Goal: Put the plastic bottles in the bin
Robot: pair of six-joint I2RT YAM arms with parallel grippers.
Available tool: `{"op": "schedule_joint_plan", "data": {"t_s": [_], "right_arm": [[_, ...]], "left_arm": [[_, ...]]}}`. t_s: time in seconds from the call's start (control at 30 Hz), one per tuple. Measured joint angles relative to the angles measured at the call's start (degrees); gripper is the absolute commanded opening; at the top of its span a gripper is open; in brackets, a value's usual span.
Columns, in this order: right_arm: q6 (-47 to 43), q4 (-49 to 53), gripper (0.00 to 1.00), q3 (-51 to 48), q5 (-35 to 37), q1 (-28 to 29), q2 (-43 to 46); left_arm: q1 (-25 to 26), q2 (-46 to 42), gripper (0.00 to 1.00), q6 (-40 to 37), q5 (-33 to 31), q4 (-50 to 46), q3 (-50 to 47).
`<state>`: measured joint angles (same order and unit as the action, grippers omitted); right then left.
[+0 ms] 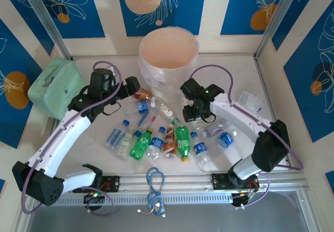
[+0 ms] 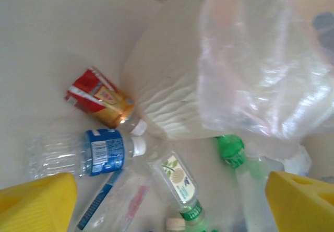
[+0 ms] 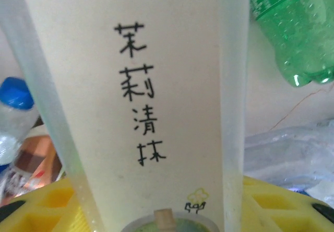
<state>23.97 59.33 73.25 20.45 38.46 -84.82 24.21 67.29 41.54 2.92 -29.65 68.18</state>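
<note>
Gaping wide, the left end effector (image 2: 169, 195) holds nothing; its yellow fingertips (image 2: 39, 203) frame a red-labelled bottle (image 2: 99, 97) and a blue-labelled clear bottle (image 2: 86, 153) lying on the bench (image 2: 47, 33) just beside the foot of the bin (image 1: 156, 72). The right end effector (image 3: 162, 206) is closed on a cream-labelled bottle (image 3: 130, 85) printed with black characters, a pad against each side. The left arm arcs from its base at 7 o'clock, wrist turned toward 3 o'clock; the right arm folds at an elbow near 4 o'clock and reaches toward 10 o'clock. The bin stands at 12 o'clock, lined with thin plastic; the other plastic bottles (image 1: 141, 146) lie scattered on the bench from centre to 6 o'clock, outside it.
</note>
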Motion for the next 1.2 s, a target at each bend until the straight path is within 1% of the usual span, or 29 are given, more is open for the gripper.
{"op": "schedule_joint_plan", "data": {"t_s": [0.17,0.27,0.4,0.5,0.6,0.7,0.97,1.13,1.2], "right_arm": [[1.57,2.47,0.50,2.25,-2.34,4.52,3.61],[1.81,3.56,0.50,4.76,-3.58,8.11,4.26],[1.77,4.59,0.50,8.28,-4.48,13.22,4.17],[1.73,4.83,0.50,11.21,-4.52,15.91,3.67],[1.44,4.39,0.51,13.09,-4.66,16.98,3.48],[0.90,4.37,0.50,13.81,-5.11,17.11,3.19],[-0.13,4.15,0.50,14.91,-5.62,18.67,0.57],[0.28,4.59,0.51,14.91,-5.38,18.82,0.24],[0.37,4.63,0.51,14.91,-5.16,18.82,0.24]], "left_arm": [[0.09,2.89,0.87,0.09,9.84,0.42,2.95],[0.66,5.70,0.82,0.02,16.06,0.15,5.03],[2.75,8.92,0.74,-0.42,21.81,-0.74,7.80],[3.87,9.77,0.68,-1.01,24.57,-1.60,8.28],[4.11,9.92,0.58,-1.46,25.49,-3.04,8.28],[4.11,9.94,0.52,-2.03,25.59,-4.35,8.26],[3.98,9.94,0.37,-1.66,24.90,-5.38,7.69],[3.93,9.94,0.37,0.22,25.18,-3.69,6.12],[3.93,9.94,0.39,0.61,25.24,-3.02,5.81]]}}
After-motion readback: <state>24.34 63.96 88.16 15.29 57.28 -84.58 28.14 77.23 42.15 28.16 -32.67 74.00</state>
